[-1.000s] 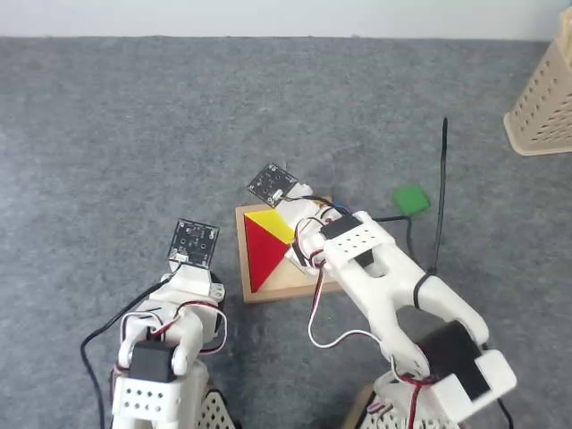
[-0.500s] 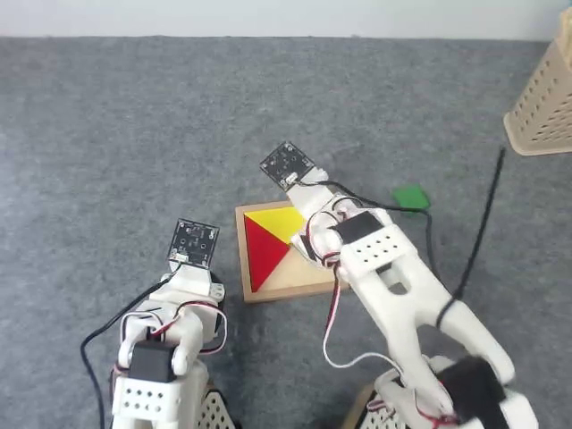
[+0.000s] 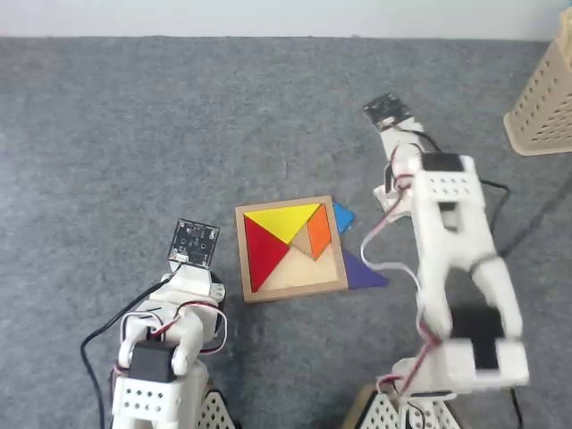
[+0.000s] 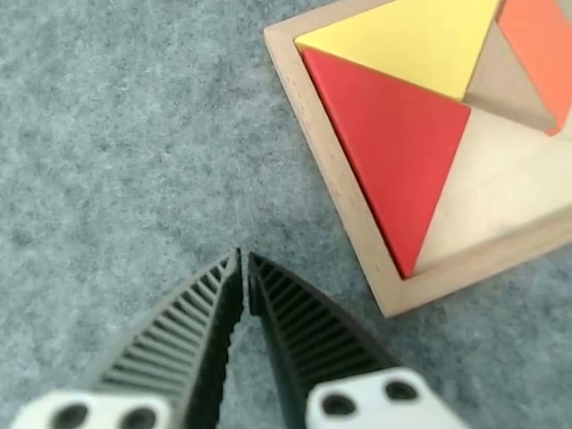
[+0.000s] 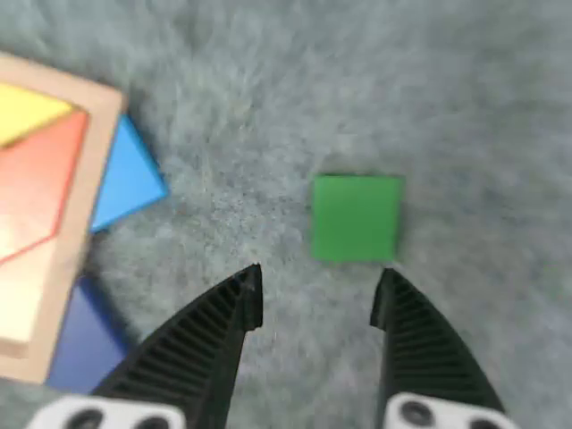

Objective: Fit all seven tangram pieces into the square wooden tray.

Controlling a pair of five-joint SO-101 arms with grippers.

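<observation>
The square wooden tray lies mid-table holding a yellow triangle, a red triangle and an orange piece. A light blue piece and a dark blue triangle lie on the carpet against the tray's right side. In the right wrist view my right gripper hangs open just short of the green square, which lies flat on the carpet. My left gripper is shut with nothing in it, over carpet just off the tray's left rim.
A beige perforated tower stands at the back right edge. Cables trail along the right arm. Grey carpet spreads open to the left and at the back of the tray.
The right arm has drawn off the tray and swung back and to the right, above the green square. The orange piece now lies in the tray, and both blue pieces show. The left arm has stayed still.
</observation>
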